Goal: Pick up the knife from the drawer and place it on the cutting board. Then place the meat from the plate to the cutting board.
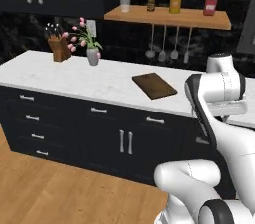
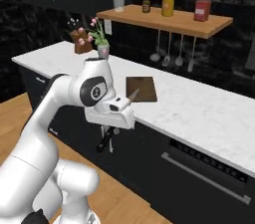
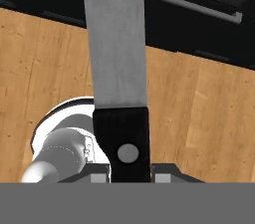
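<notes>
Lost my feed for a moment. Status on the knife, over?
Gripper shut on knife, blade pointing away from hand. Held above counter level. Cutting board bare on counter; nothing seen blocking it.

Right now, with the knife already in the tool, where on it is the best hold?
Its black handle, just behind the blade, pinched across the narrow edges, as the tool is shut on the knife here. The handle is thick and blunt; the blade is thin and sharp, and is left free to lay on the cutting board.
</notes>
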